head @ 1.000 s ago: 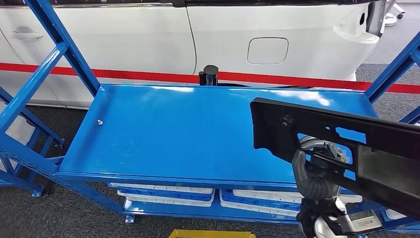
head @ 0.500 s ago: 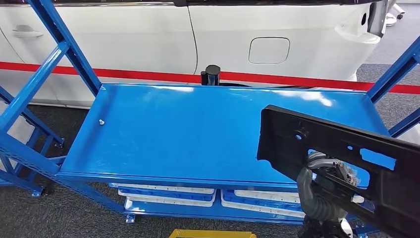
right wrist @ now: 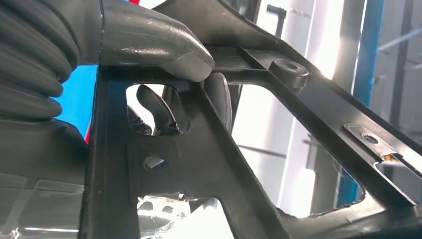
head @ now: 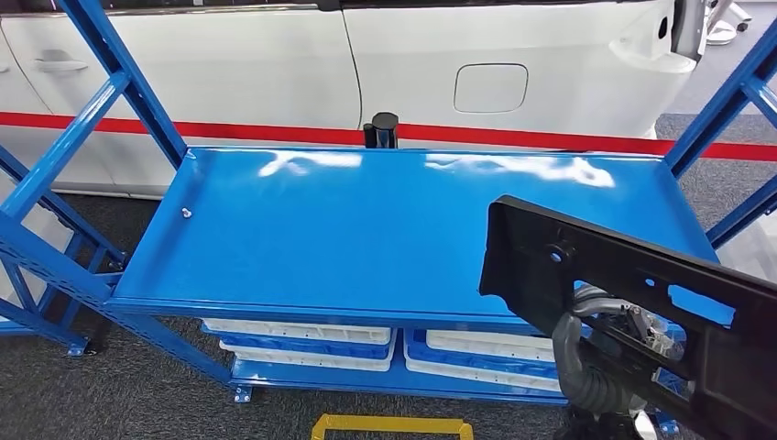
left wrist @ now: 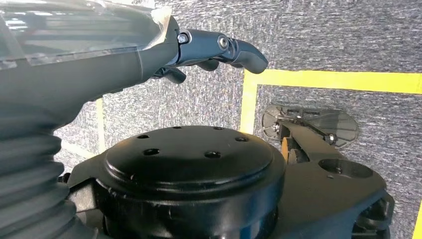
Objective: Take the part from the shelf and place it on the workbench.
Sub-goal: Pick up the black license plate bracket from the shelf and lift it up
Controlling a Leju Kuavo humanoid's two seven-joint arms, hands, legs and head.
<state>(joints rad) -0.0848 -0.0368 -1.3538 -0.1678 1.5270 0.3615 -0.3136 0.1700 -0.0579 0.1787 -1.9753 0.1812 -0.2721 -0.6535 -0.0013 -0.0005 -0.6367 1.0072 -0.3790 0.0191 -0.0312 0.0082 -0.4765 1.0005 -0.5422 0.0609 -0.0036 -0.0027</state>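
Part point(head: 586, 266) in right hand point(head: 596, 367)

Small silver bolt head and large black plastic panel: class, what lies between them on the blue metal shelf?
Bare blue shelf top in the head view, between bolt head and panel.
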